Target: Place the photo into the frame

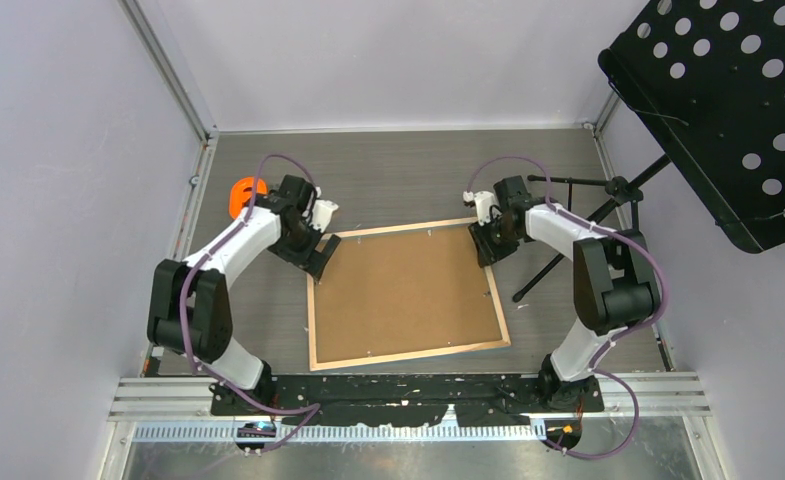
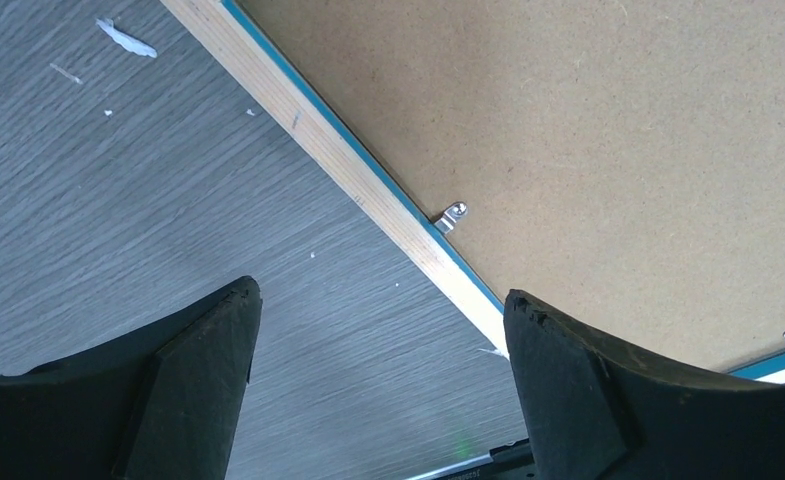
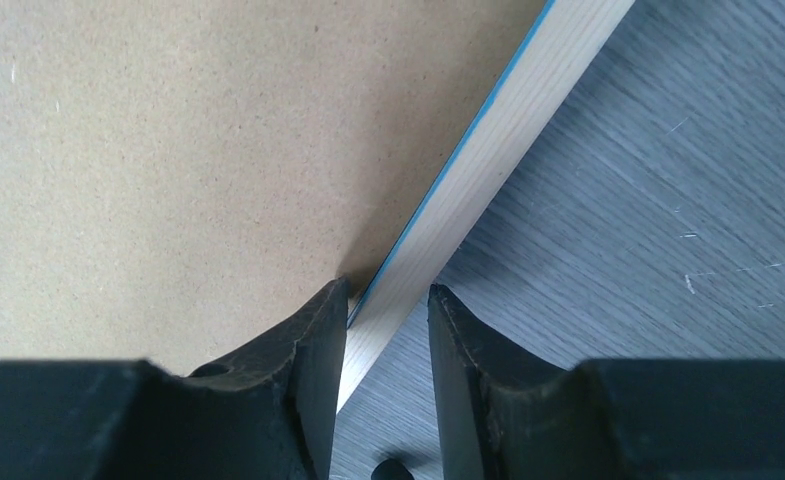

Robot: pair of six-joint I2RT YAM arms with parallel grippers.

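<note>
At 10 o'clock on the desk [image 1: 398, 180], seen from the top, an orange thing [image 1: 240, 195] sits just behind the left arm. That arm bends out from its base and reaches in, so the left pincer [image 1: 320, 252] hangs over the far left corner of the frame [image 1: 311, 320]. Its two fingers [image 2: 198, 370] are wide apart and hold nothing. In the wrist view the wood rail runs up between them, with a small metal clip [image 2: 452, 216] just beside it.

The frame lies flat in the middle of the desk, back side up. The brown backing board [image 1: 403, 290] fills it, and a thin blue line shows along the rail. Its long sides run about 9 to 3 o'clock, tipped a little. It spreads toward 4 o'clock from the left pincer and toward 7 o'clock from the right one. Each pincer is at a corner, so neither is nearer. The photo cannot be seen; it may be under the board, but I cannot tell.

The right arm is bent the same way, elbow out. The right pincer [image 1: 490, 243] is down on the far right corner, its fingers [image 3: 308, 360] almost together with the rail between them, so it looks like it is about to grip the frame. At 2 o'clock a black music stand [image 1: 728, 110] with round holes leans in
</note>
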